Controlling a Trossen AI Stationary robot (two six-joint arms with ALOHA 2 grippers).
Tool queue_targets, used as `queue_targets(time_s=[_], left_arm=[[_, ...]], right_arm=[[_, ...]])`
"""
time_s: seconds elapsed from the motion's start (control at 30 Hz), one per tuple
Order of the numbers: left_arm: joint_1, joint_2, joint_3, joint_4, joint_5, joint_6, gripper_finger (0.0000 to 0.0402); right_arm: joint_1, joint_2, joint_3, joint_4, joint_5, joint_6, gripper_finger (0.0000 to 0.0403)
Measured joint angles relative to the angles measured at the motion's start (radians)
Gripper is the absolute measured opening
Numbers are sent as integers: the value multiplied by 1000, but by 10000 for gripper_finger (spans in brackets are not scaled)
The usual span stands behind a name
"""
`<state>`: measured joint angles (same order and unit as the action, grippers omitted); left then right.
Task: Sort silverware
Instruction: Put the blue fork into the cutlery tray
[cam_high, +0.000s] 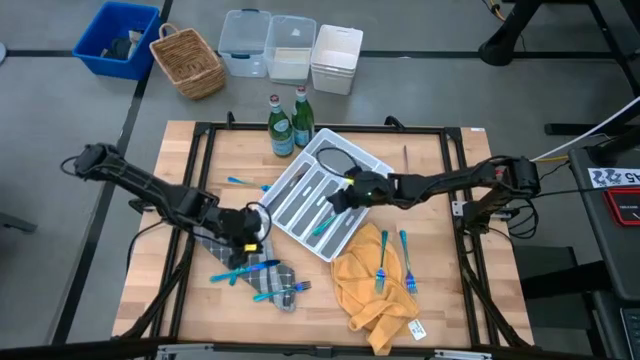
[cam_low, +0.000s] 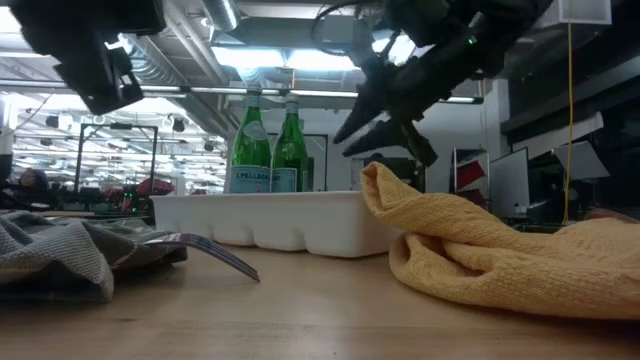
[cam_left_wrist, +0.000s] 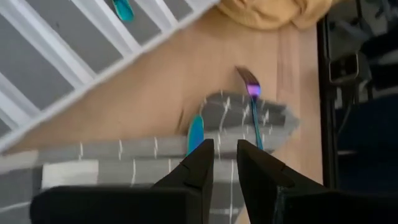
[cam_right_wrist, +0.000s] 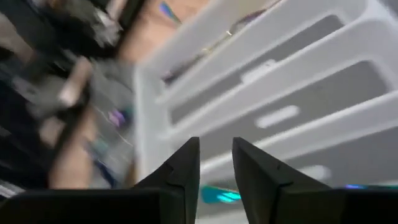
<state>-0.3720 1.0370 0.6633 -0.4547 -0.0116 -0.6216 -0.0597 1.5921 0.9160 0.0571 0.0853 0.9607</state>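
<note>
The right gripper (cam_high: 340, 197) is hovering released over the white tray (cam_high: 300, 170), a teal utensil (cam_high: 322, 225) lying inside. The left gripper (cam_high: 258, 225) is hanging released above the grey cloth (cam_high: 215, 245), 3 utensils (cam_high: 245, 270) resting there.

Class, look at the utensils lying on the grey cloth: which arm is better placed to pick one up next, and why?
Probably the left. Its claw hovers open directly over the grey cloth, near a teal utensil. The right claw sits over the white tray, farther away.
</note>
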Motion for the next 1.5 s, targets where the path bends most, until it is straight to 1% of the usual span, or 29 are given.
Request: queue_targets(time_s=[0.1,0.17,0.33,0.4,0.47,0.6,0.77,0.97,1.17,1.37,1.5], left_arm=[[-27,0,-5,-8,1,0,60],[-37,1,-6,-7,1,0,60],[-40,1,-6,-6,-26,0,60],[-40,1,-6,-6,-33,1,60],[-40,1,-6,-6,-37,5,60],[-40,1,-7,-6,-38,5,60],[-40,1,-7,-6,-44,2,60],[-40,1,-7,-6,-44,1,60],[-40,0,-7,-6,-44,1,60],[-40,0,-7,-6,-44,1,60],[-40,0,-7,-6,-45,0,60]], right_arm=[[0,0,65,-193,-14,-137,99],[0,0,111,-349,-2,-202,99],[1,0,217,-705,145,-308,99],[0,0,225,-795,187,-318,99],[0,0,218,-840,193,-322,99],[0,0,195,-841,193,-393,99],[0,0,163,-824,201,-443,99],[0,0,133,-785,201,-446,99],[0,0,115,-707,202,-450,99],[0,0,82,-688,201,-451,99],[0,0,57,-649,202,-506,99]])
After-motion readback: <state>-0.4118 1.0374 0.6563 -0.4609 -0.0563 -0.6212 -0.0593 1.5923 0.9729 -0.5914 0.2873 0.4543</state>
